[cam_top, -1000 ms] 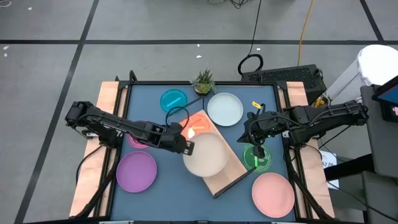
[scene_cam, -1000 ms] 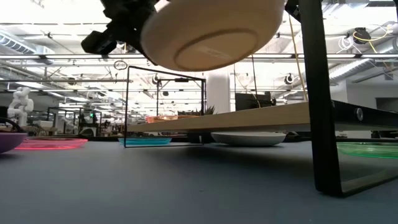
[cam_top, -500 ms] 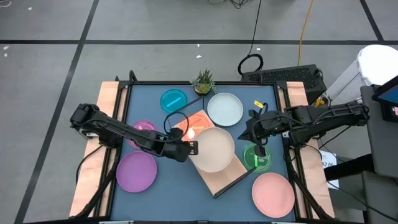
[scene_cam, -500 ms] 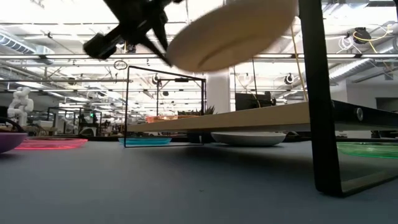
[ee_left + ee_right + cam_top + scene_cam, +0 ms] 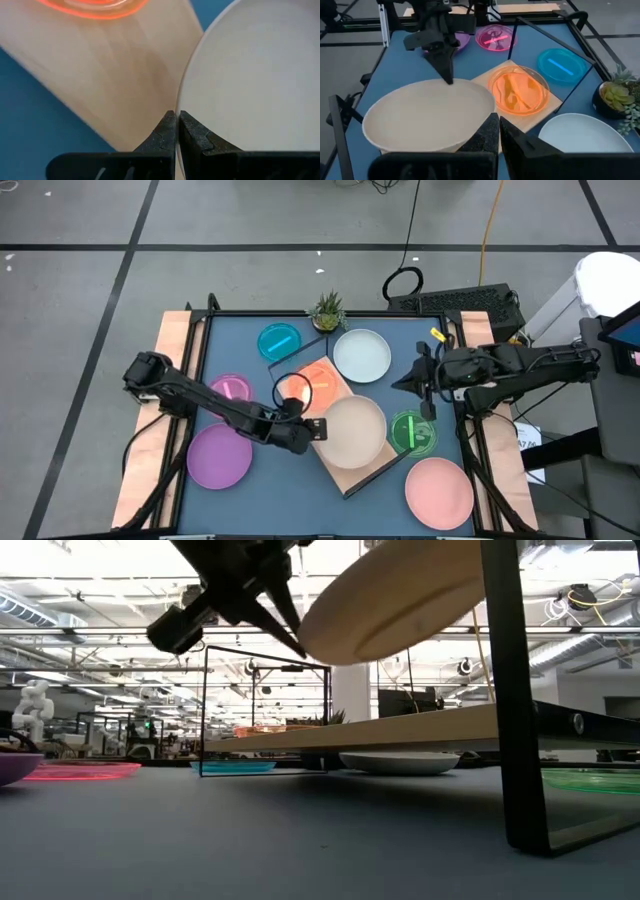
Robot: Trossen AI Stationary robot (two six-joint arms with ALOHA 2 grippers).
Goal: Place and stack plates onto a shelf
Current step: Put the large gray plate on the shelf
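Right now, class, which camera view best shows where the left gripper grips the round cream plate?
The left wrist view: the left gripper pinches the round cream plate at its rim. The high view shows the whole plate over the wooden shelf, the low view only its tilted underside, the right wrist view its far side.

The cream plate (image 5: 352, 430) hangs tilted above the near end of the shelf (image 5: 345, 470), its rim pinched by the left gripper (image 5: 318, 427). The shelf, a light wooden board on a black wire frame, lies at an angle across the table, with the orange plate (image 5: 305, 388) on its far end. Around it on the blue tabletop lie the cyan plate (image 5: 279, 340), pale blue-white plate (image 5: 362, 354), magenta plate (image 5: 230, 390), purple plate (image 5: 219, 456), green plate (image 5: 412, 432) and salmon pink plate (image 5: 439, 492).
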